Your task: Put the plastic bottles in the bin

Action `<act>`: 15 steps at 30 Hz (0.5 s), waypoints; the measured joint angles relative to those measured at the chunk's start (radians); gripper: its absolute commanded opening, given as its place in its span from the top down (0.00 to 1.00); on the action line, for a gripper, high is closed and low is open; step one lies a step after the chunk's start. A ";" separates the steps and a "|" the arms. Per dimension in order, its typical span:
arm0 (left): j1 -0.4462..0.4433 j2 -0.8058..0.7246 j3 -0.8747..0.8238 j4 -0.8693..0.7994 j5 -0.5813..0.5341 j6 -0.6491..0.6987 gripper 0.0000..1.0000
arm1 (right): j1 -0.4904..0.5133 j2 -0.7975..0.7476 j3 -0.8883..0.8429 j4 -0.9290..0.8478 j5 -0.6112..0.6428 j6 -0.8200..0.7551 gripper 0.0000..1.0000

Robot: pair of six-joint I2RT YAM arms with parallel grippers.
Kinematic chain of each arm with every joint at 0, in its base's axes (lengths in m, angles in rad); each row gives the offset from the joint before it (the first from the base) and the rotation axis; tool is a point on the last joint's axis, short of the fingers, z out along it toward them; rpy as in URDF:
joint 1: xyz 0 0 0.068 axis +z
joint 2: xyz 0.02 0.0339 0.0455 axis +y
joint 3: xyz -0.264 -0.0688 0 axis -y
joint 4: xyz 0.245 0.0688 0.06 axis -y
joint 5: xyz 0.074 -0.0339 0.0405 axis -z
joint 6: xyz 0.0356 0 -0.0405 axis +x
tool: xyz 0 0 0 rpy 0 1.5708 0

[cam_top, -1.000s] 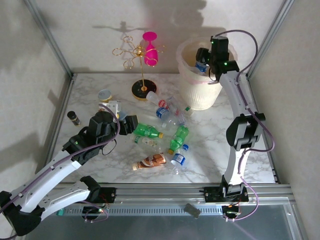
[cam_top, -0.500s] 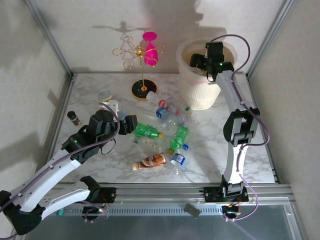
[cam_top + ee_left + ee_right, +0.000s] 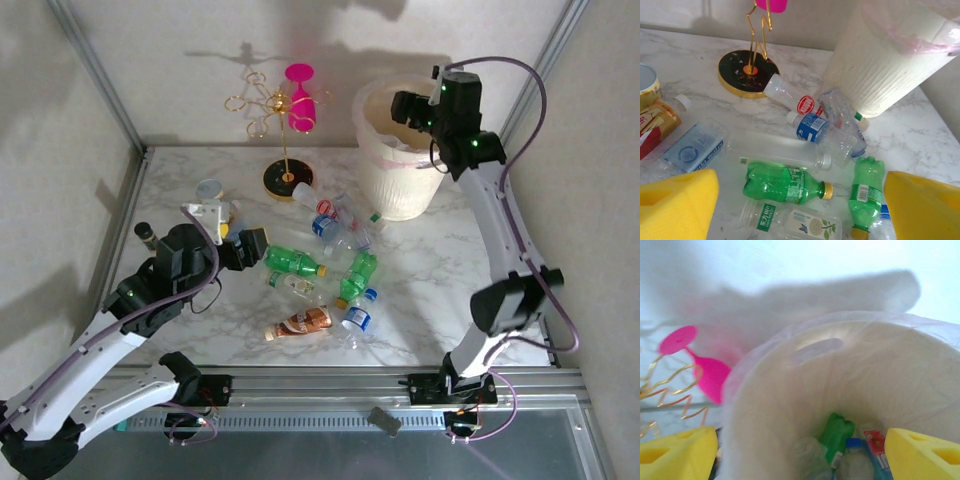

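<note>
Several plastic bottles lie on the marble top: a green one (image 3: pixel 292 262) (image 3: pixel 785 182), a second green one (image 3: pixel 357 275) (image 3: pixel 865 192), a copper-brown one (image 3: pixel 300 323), and clear ones with blue labels (image 3: pixel 357 318) (image 3: pixel 812 127). My left gripper (image 3: pixel 228 232) (image 3: pixel 800 206) hovers open just left of the first green bottle, empty. The cream bin (image 3: pixel 400 190) (image 3: pixel 885 70) stands at the back right. My right gripper (image 3: pixel 418 110) (image 3: pixel 800 452) hangs open over its mouth, holding nothing. Inside the bin (image 3: pixel 790 405) lie a green bottle (image 3: pixel 836 435) and a blue-capped one (image 3: pixel 854 455).
A gold wire stand (image 3: pixel 288 178) with a pink glass (image 3: pixel 300 100) stands left of the bin. A yellow tub with a grey lid (image 3: pixel 209 190) and a dark vial (image 3: pixel 146 232) sit at the left. Metal frame posts border the table.
My right gripper held a blue-labelled bottle over the bin, then opened and let it drop in; it has since risen slightly. My left gripper has shifted a little to the left.
</note>
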 measured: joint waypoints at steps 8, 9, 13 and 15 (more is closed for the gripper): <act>0.000 0.039 -0.001 -0.095 0.106 0.093 0.20 | 0.162 -0.301 -0.418 0.107 -0.027 -0.020 0.17; -0.002 0.049 -0.001 -0.107 0.123 0.101 0.20 | 0.170 -0.323 -0.456 0.109 -0.034 -0.019 0.17; -0.036 0.091 0.000 -0.136 0.165 0.126 0.22 | 0.180 -0.413 -0.597 0.132 -0.051 -0.010 0.17; -0.071 0.131 0.000 -0.148 0.168 0.131 0.22 | 0.180 -0.464 -0.657 0.143 -0.052 -0.002 0.17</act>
